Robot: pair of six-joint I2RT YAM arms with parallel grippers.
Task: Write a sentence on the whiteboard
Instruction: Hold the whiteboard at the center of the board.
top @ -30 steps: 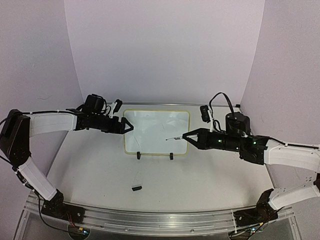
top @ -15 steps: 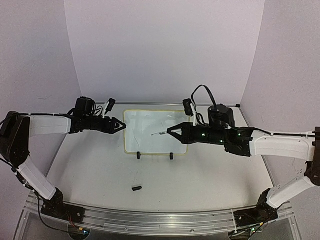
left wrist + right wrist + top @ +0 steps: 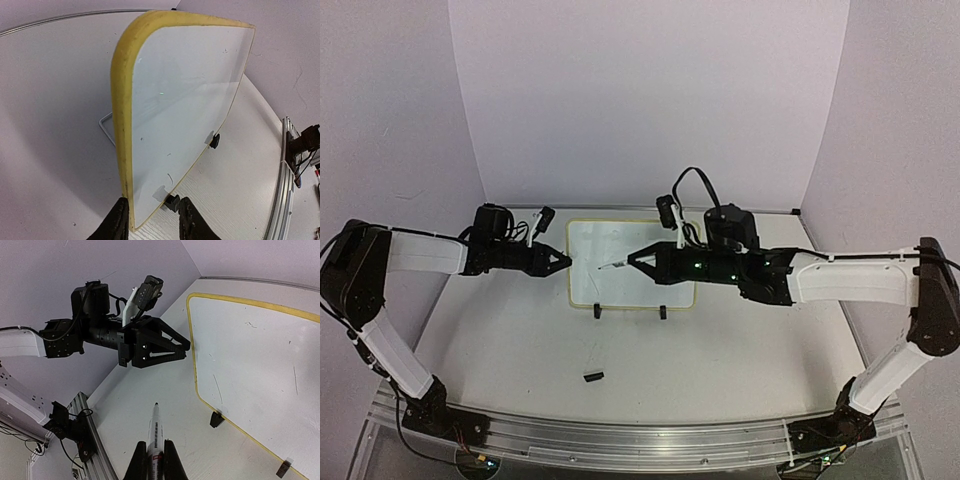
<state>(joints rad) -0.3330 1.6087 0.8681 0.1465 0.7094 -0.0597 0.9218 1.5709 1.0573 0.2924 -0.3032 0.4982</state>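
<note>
The whiteboard [image 3: 650, 240] stands upright on two black clip feet [image 3: 598, 311] at the table's middle. Its white face [image 3: 185, 110] carries only faint stray marks; no sentence shows on it. My left gripper [image 3: 565, 262] is at the board's left edge. In the left wrist view its jaws [image 3: 150, 220] straddle the yellow rim's lower corner: one finger lies against the back, the other stands off the front. My right gripper [image 3: 630, 258] is shut on a white marker [image 3: 155, 432]. The marker's bare black tip points left, in front of the board's left half [image 3: 260, 355].
A small black cap [image 3: 592, 376] lies on the table in front of the board. A wire stand [image 3: 106, 127] props the board from behind. An aluminium rail [image 3: 620, 440] runs along the near edge. Lilac walls close in the back and both sides.
My right arm has swung left across the front of the board, carrying the marker. My left gripper's jaws have narrowed around the board's left edge.
</note>
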